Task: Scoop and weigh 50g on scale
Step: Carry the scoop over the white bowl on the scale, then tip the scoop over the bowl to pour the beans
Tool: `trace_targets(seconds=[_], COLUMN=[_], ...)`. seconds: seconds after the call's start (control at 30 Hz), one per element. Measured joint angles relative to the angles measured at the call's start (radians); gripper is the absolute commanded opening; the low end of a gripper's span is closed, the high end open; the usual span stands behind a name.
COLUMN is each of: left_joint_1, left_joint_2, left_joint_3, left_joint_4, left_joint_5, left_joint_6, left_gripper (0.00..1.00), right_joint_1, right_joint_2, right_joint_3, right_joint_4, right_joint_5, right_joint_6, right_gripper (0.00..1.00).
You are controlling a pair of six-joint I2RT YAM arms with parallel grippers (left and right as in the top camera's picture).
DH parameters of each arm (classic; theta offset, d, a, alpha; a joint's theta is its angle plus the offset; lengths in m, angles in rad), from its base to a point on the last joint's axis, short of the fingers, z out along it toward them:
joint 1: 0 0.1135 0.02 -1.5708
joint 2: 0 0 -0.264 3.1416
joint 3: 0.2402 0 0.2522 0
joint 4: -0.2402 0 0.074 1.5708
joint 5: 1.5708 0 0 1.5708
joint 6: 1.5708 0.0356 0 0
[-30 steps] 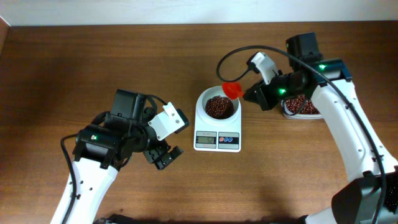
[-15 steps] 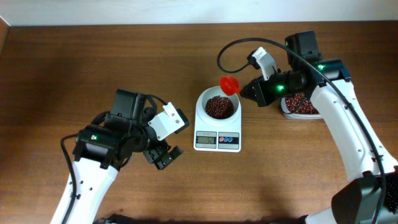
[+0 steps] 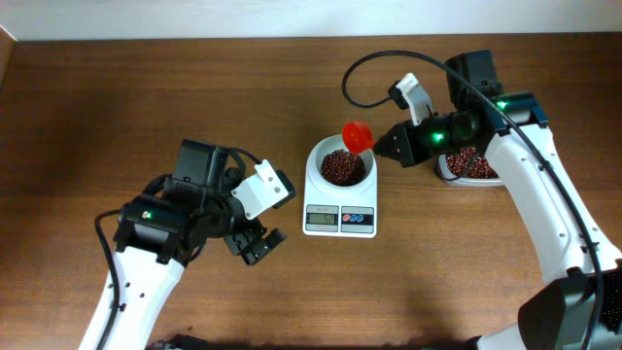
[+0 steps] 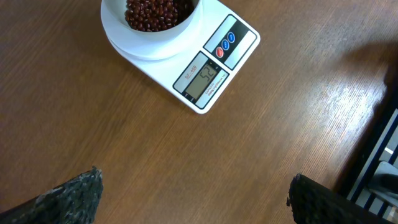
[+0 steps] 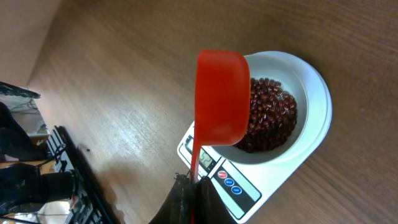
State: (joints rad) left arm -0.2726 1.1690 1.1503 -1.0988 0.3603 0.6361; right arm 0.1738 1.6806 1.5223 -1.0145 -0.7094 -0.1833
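Wooden table (image 3: 146, 87): only overhead shows the tub (image 3: 469, 165); right tool (image 3: 387, 146) clamps scoop (image 3: 358, 135), left tool (image 3: 255, 245) gapes.

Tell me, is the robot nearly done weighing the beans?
Partly. Done: a heap of beans sits in the bowl on the scale. In hand: the right gripper holds a red scoop tipped over the bowl. Left: checking the display, too blurry to read here, so more scoops may be needed. The left gripper hangs open, idle.
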Motion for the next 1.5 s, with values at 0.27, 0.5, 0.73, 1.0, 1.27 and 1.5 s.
trace_targets(seconds=[0.27, 0.5, 0.73, 1.0, 1.27, 1.5], left_joint_1=[0.000, 0.000, 0.000, 0.000, 0.000, 0.000], left_joint_2=[0.000, 0.000, 0.000, 0.000, 0.000, 0.000], left_joint_3=[0.000, 0.000, 0.000, 0.000, 0.000, 0.000], left_joint_4=[0.000, 0.000, 0.000, 0.000, 0.000, 0.000], left_joint_5=[0.000, 0.000, 0.000, 0.000, 0.000, 0.000], left_joint_6=[0.000, 0.000, 0.000, 0.000, 0.000, 0.000], left_gripper=[0.99, 0.99, 0.99, 0.99, 0.99, 0.99], right_joint_1=[0.000, 0.000, 0.030, 0.163, 0.180, 0.180], right_joint_2=[0.000, 0.000, 0.000, 0.000, 0.057, 0.117], right_joint_3=[0.000, 0.000, 0.000, 0.000, 0.000, 0.000], right_joint_4=[-0.041, -0.048, -0.058, 0.022, 0.054, 0.079], right_joint_5=[0.072, 0.153, 0.197, 0.357, 0.437, 0.444], right_joint_6=[0.005, -0.023, -0.112, -0.145, -0.154, -0.156], right_gripper=[0.04, 0.04, 0.04, 0.04, 0.04, 0.04])
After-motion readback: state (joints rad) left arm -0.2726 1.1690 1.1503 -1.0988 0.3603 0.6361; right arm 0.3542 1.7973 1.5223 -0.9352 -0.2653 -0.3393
